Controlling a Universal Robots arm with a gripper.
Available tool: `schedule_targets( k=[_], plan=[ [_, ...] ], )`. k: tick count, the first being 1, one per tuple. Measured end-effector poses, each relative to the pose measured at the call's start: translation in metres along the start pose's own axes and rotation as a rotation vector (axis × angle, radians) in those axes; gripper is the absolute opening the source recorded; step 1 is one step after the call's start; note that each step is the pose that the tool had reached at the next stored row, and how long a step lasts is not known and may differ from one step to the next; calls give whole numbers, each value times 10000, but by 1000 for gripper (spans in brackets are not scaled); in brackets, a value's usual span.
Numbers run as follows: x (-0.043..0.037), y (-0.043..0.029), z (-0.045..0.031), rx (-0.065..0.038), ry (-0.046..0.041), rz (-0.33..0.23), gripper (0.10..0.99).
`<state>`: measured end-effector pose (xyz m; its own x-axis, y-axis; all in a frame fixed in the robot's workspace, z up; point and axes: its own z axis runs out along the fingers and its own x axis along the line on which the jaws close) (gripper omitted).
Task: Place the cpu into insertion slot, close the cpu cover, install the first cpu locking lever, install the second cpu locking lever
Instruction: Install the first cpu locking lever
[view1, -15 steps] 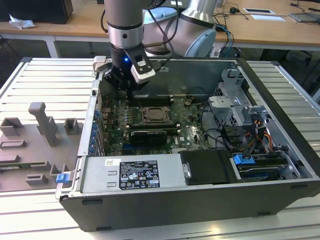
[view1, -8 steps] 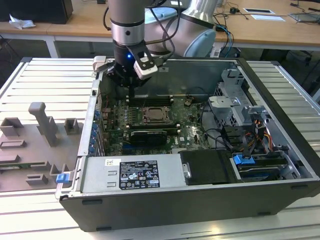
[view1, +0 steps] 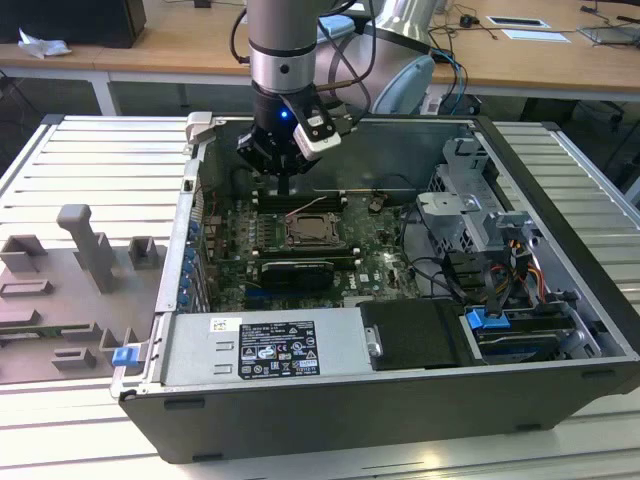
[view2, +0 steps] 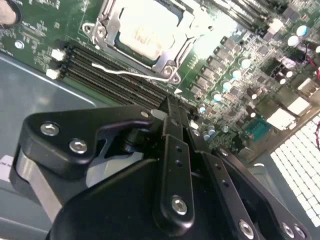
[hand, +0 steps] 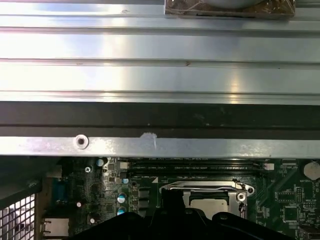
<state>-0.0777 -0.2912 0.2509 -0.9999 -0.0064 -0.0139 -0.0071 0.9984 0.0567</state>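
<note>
Inside the open computer case, the insertion slot (view1: 312, 232) sits mid-board on the green motherboard. The pale cpu (view2: 147, 27) lies in it, framed by the silvery cpu cover (view2: 172, 50). A thin wire locking lever (view2: 125, 71) runs along the socket's side by the black memory slots; whether it is latched I cannot tell. My gripper (view1: 284, 190) hangs just above the board, behind the socket in the exterior view and a short way off it. Its fingers (view2: 172, 112) look shut, with nothing between them. The first wrist view also shows the cpu (hand: 210, 205) and the socket's metal rim (hand: 200, 187).
Black memory slots (view2: 105, 70) lie between my gripper and the socket. A black card (view1: 297, 272) sits in front of the socket. A drive cage and cables (view1: 480, 230) fill the case at the exterior view's right. The case wall (hand: 150, 145) runs close behind. Grey fixtures (view1: 80, 270) stand outside.
</note>
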Motion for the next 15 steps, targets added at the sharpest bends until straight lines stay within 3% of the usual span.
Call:
schedule_targets(
  k=[3, 5, 10, 15],
  plan=[
    [0, -2, 17, -121, -6, -51, 106],
    [-8, -4, 44, -124, 0, -149, 106],
    [-144, 9, 132, -125, 1, -157, 106],
    [-221, 29, 206, -125, 1, -159, 106]
  ],
)
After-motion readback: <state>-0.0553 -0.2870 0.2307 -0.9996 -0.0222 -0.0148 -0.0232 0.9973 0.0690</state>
